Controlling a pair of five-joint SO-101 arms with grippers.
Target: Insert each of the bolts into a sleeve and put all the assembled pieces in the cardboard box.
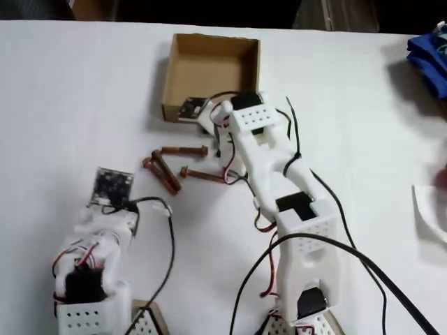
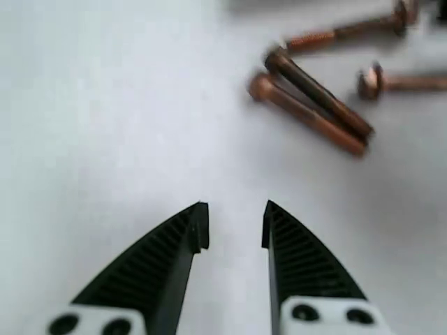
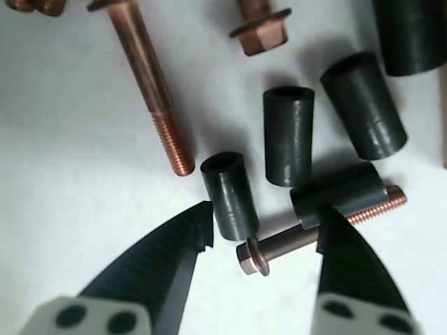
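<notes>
Several copper bolts lie on the white table in front of the cardboard box (image 1: 209,70): one (image 1: 185,150), a touching pair (image 1: 162,172) and another (image 1: 202,174). My right gripper (image 3: 265,223) is open just above a short black sleeve (image 3: 230,195) and a bolt lying beside a sleeve (image 3: 335,199). Beyond them lie three more loose sleeves (image 3: 288,132) (image 3: 363,105), a long bolt (image 3: 150,77) and a bolt head (image 3: 260,28). My left gripper (image 2: 234,223) is open over bare table, short of the bolt pair (image 2: 314,105). Nothing is between its fingers.
The right arm (image 1: 269,150) stretches up to the box's near wall and covers the sleeves in the high view. The left arm (image 1: 98,244) sits at the lower left. Black cables (image 1: 349,251) trail across the table. A blue cloth (image 1: 429,59) lies at the far right.
</notes>
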